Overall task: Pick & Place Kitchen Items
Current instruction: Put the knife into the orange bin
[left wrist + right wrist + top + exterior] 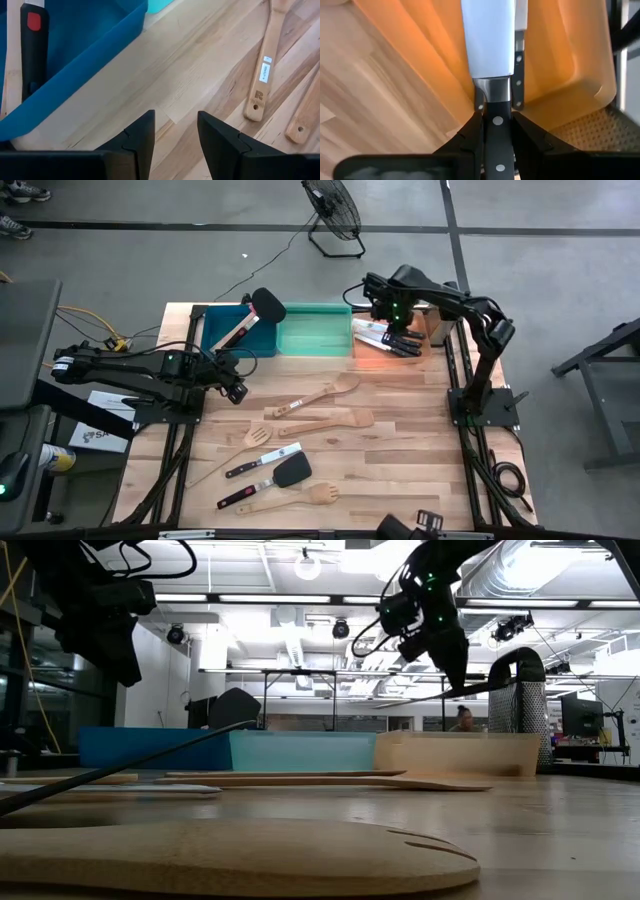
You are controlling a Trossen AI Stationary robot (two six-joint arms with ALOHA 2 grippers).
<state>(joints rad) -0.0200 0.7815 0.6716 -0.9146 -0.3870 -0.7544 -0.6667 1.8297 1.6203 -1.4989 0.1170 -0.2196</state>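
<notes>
My right gripper [493, 117] hangs over the orange bin [560, 55] at the table's far right, shut on a black-handled knife with a white blade [487, 40]. Another knife [518, 75] lies in the bin below it. My left gripper [238, 390] stands open above bare table beside the blue bin [225, 340], nothing between its fingers [142, 137]. Wooden spoons [320, 395], a wooden fork [258, 437], a knife [262, 461] and a black turner [290, 472] lie flat on the table's middle and near part. My right gripper pinches the knife's black riveted handle [493, 131] between its two fingers, just behind the steel bolster. The fingers come from above, one on each side of the handle. The knife is lifted clear and lies about level [485, 688] over the orange bin.
A green bin [315, 330] stands between the blue and orange bins along the far edge. The blue bin holds a black-headed utensil [265, 305] and a black handle with a red mark [34, 45]. A metal grater [518, 700] stands by the orange bin.
</notes>
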